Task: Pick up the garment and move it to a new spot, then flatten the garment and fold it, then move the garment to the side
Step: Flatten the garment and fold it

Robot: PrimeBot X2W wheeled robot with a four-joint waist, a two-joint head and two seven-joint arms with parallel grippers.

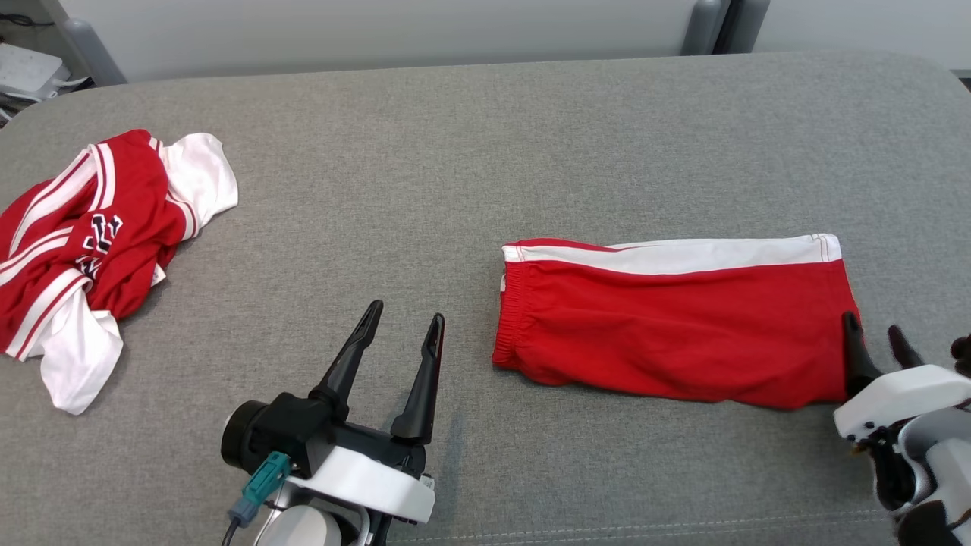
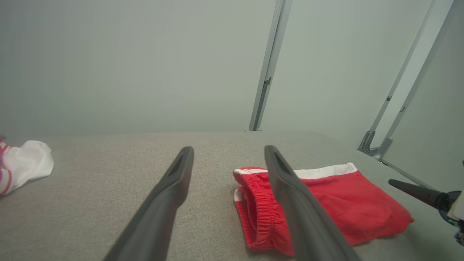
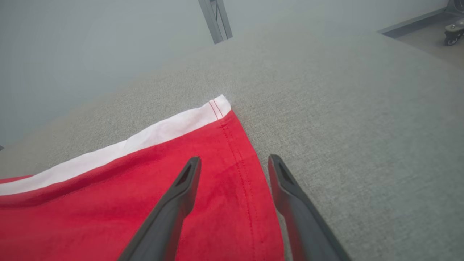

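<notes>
Shorts (image 1: 675, 318), red with a white band, lie folded flat at the right of the grey counter (image 1: 485, 136), seemingly parked aside. Right tool (image 1: 872, 324) straddles their right hem, jaws parted, gripping nothing; left tool (image 1: 406, 312) hovers wide open and empty beside the waistband.

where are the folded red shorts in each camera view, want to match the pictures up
Head view: the folded red shorts lie right of centre, lengthwise across the picture.
Left wrist view: lower right, elastic waistband end nearest the camera.
Right wrist view: lower left, hem corner near the middle.
Shared landmark: the white stripe along their far edge.
</notes>
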